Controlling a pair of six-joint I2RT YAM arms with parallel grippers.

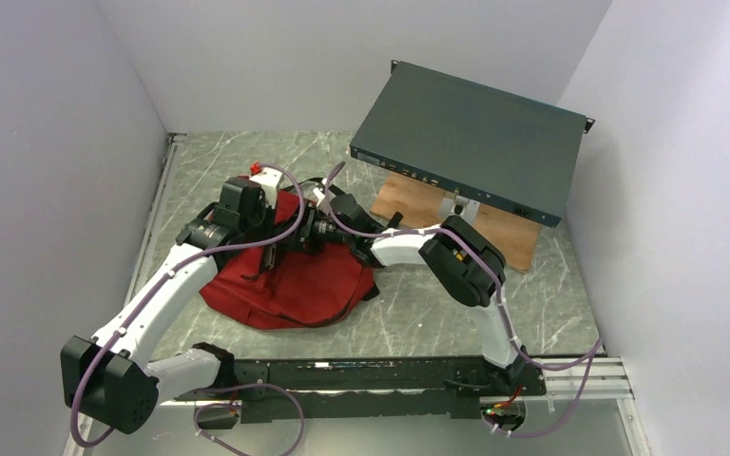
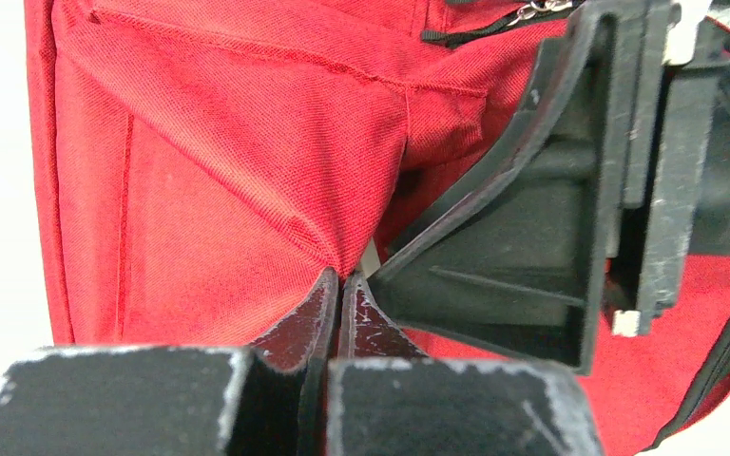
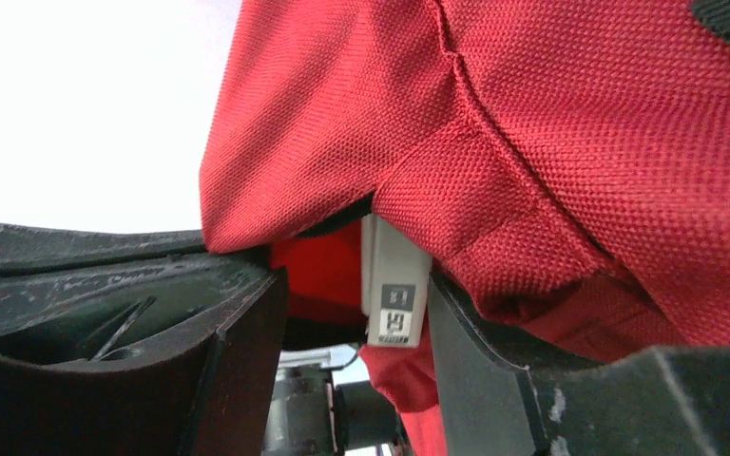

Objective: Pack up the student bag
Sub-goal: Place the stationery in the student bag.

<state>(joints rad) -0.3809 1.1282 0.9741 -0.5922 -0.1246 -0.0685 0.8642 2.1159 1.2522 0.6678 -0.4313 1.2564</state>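
The dark red student bag [image 1: 295, 280] lies crumpled on the table between both arms. My left gripper [image 1: 268, 242] is shut, its tips [image 2: 342, 280] pinching a raised fold of the bag's fabric [image 2: 228, 171]. My right gripper [image 1: 306, 236] meets it from the right, and one of its black fingers [image 2: 513, 256] stands just beside the left tips. The right gripper [image 3: 354, 285] is open under a lifted flap of the bag [image 3: 580, 142]. A small white labelled item [image 3: 394, 285] sits between its fingers, against the right one, its top hidden under the red fabric.
A flat dark teal metal box [image 1: 470, 142] stands tilted at the back right, over a wooden board [image 1: 456, 214]. White walls close in on the left, back and right. The marbled table top [image 1: 437, 313] runs to a black rail at the near edge.
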